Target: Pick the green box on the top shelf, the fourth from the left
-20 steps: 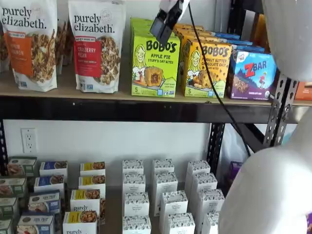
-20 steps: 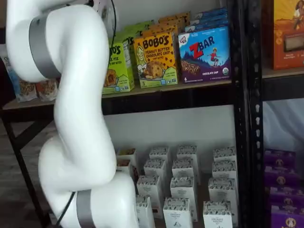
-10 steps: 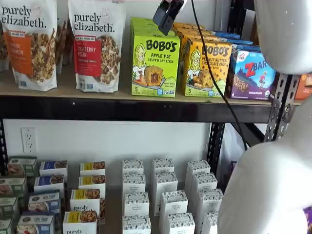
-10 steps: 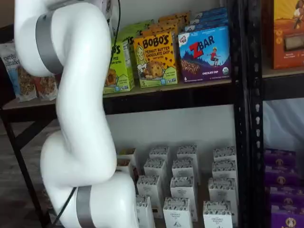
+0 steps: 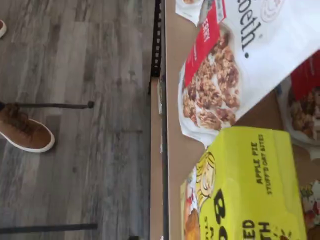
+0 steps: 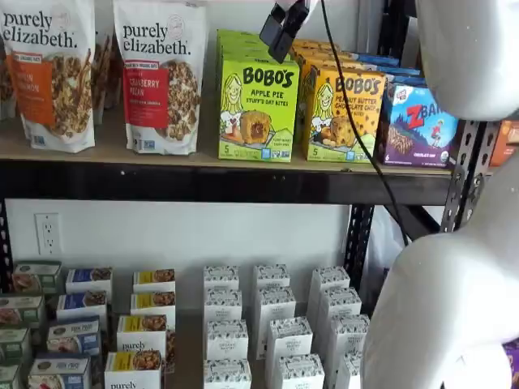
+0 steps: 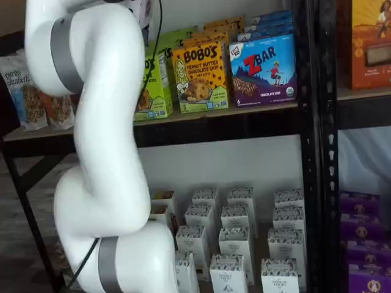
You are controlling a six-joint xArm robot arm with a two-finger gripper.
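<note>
The end effector (image 6: pixel 283 31) now hangs just above the green box (image 6: pixel 258 108), nothing held; its black fingers show side-on, so their spread cannot be told. Standing on the top shelf (image 6: pixel 203 183), the box has a granola pouch (image 6: pixel 160 74) left and a yellow Bobo's carton (image 6: pixel 345 113) right.

Your white arm's black two-finger claw (image 6: pixel 283 31) hangs tilted just above the lime-green carton (image 6: pixel 257 108), fingers spread wide, empty.

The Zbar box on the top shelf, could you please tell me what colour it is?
The Zbar box is mostly blue with red lettering, clearest in a shelf view.
</note>
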